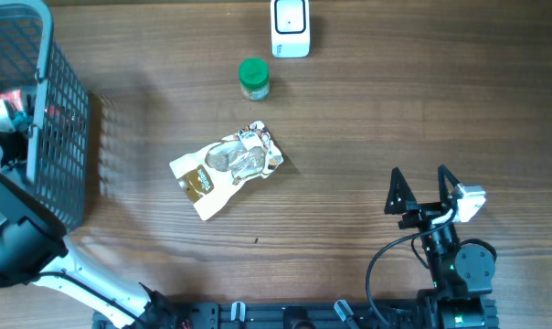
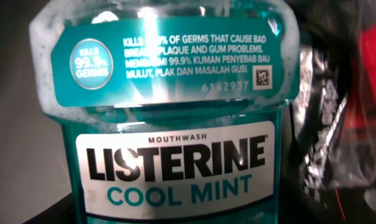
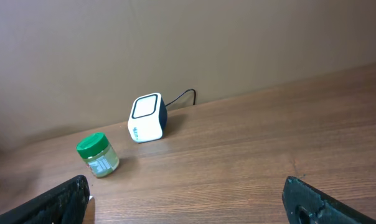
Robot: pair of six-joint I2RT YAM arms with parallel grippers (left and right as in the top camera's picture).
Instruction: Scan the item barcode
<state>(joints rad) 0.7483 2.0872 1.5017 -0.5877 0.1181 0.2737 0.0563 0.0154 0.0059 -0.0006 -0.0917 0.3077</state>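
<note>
One mouthwash bottle [image 2: 169, 124] filled left wrist view, presumably inside basket [image 1: 70, 137], where left arm [image 1: 11, 242] reached to fetch it; left claw's jaws were partly closed, likely on bottle. Right claw [image 1: 419, 174] parked agape, well apart from basket, likely to avoid crowding.

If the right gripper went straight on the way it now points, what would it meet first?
Likely the wall behind the table: the right gripper, jaws open, points across bare wooden table, passing right of the white scanner and the green-lidded jar. Depth past the far edge is unclear.
</note>
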